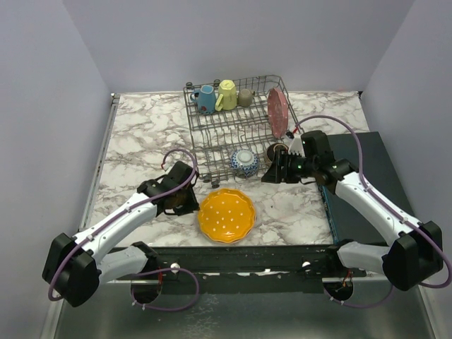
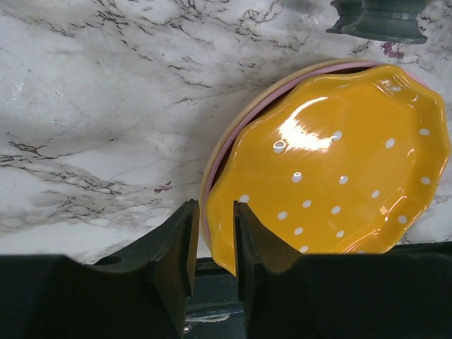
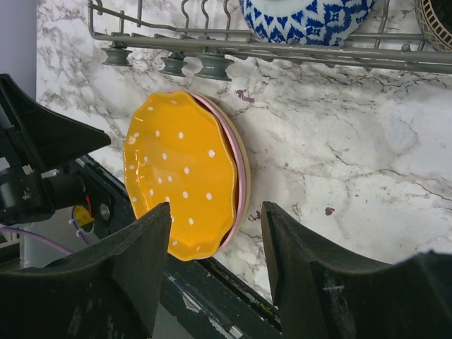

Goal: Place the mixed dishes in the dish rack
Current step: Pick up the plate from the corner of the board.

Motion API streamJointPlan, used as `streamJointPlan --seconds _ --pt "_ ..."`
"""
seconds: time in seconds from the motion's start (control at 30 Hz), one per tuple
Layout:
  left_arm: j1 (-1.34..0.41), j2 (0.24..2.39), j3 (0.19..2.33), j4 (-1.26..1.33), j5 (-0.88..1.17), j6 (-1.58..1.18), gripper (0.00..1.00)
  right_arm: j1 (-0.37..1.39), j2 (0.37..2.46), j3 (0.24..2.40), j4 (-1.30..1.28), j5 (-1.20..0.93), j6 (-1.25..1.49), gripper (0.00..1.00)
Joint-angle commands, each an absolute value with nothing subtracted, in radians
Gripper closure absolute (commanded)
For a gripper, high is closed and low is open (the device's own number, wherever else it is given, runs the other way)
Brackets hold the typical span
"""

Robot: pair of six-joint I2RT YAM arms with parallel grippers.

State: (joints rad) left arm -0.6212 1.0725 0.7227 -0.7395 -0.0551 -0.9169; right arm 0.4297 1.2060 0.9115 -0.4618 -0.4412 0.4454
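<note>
The scalloped orange-yellow plate (image 1: 226, 215) (image 2: 339, 169) (image 3: 180, 173) lies on the pink plate (image 2: 233, 131) (image 3: 241, 162) near the table's front edge. My left gripper (image 1: 189, 205) (image 2: 215, 212) is closing onto their left rim, which sits between its pads. My right gripper (image 1: 272, 173) (image 3: 215, 212) hovers open in front of the dish rack (image 1: 219, 131), holding nothing. In the rack are a blue mug (image 1: 206, 99), a pale yellow mug (image 1: 227, 94), a grey-beige mug (image 1: 245, 97), an upright pink plate (image 1: 277, 111), a blue-white bowl (image 1: 244, 162) (image 3: 307, 18) and a dark brown bowl (image 1: 277, 150).
A dark flat box (image 1: 367, 162) lies on the right of the marble table (image 1: 141, 134), under my right arm. The rack's round feet (image 3: 212, 67) stand just behind the plates. The table's front edge (image 1: 282, 248) is right by the plates.
</note>
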Motion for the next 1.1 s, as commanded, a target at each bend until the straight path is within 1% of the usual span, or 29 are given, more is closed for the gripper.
streamJointPlan --seconds 0.0,0.3,0.43,0.6,0.77,1.07 --pt "-0.616 1.096 0.698 -0.705 -0.013 -0.915 0.68 0.436 1.184 0.895 -0.449 -0.467 0.453 0.41" --pt "-0.618 1.136 0.671 -0.664 -0.001 -0.914 0.71 0.439 1.169 0.883 -0.453 -0.464 0.460 0.41" --pt "-0.620 1.151 0.667 -0.643 0.031 -0.908 0.75 0.440 1.165 0.871 -0.453 -0.463 0.465 0.41" --pt "-0.621 1.174 0.667 -0.626 0.045 -0.894 0.84 0.445 1.155 0.860 -0.457 -0.460 0.473 0.41" --pt "-0.624 1.192 0.666 -0.611 0.053 -0.881 0.90 0.448 1.149 0.854 -0.461 -0.453 0.477 0.41" --pt "-0.633 1.225 0.665 -0.578 0.074 -0.873 0.93 0.454 1.157 0.850 -0.459 -0.453 0.482 0.41"
